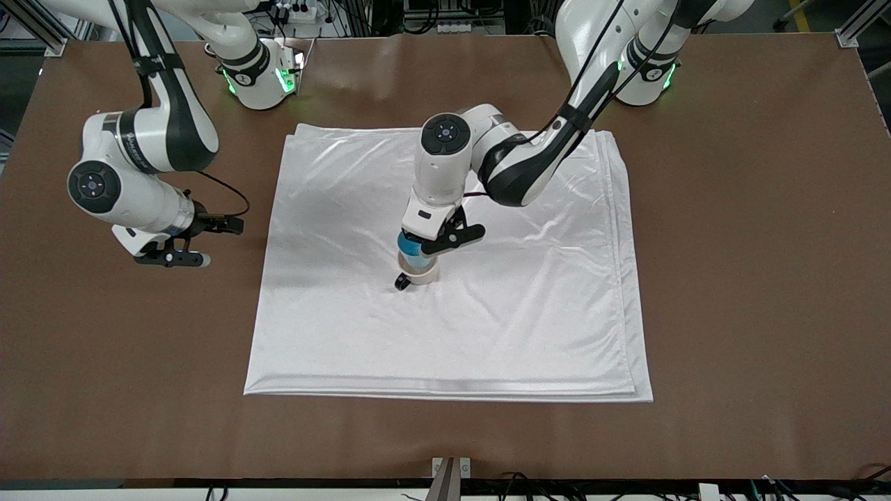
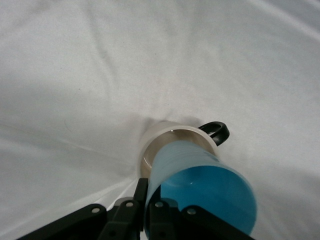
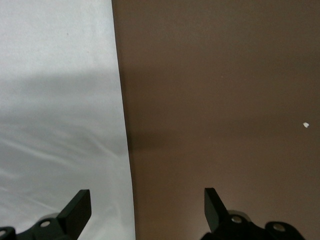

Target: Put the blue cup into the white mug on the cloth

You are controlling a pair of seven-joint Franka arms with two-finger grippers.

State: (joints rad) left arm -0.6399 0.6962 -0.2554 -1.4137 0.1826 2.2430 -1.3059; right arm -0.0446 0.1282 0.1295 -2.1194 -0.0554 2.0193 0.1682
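Note:
The white mug (image 1: 421, 274) with its black handle (image 1: 401, 282) stands upright near the middle of the white cloth (image 1: 529, 306). My left gripper (image 1: 423, 247) is shut on the rim of the blue cup (image 1: 413, 252), whose lower part sits inside the mug's mouth. In the left wrist view the blue cup (image 2: 200, 185) is tilted into the white mug (image 2: 165, 137), with one finger (image 2: 141, 192) outside its wall and the other inside. My right gripper (image 1: 172, 259) is open and empty, moving over the bare table beside the cloth's edge at the right arm's end.
The brown table (image 1: 752, 278) surrounds the cloth on all sides. The right wrist view shows the cloth's edge (image 3: 122, 125) against the brown table (image 3: 225, 100). A small bracket (image 1: 451, 467) sits at the table's edge nearest the front camera.

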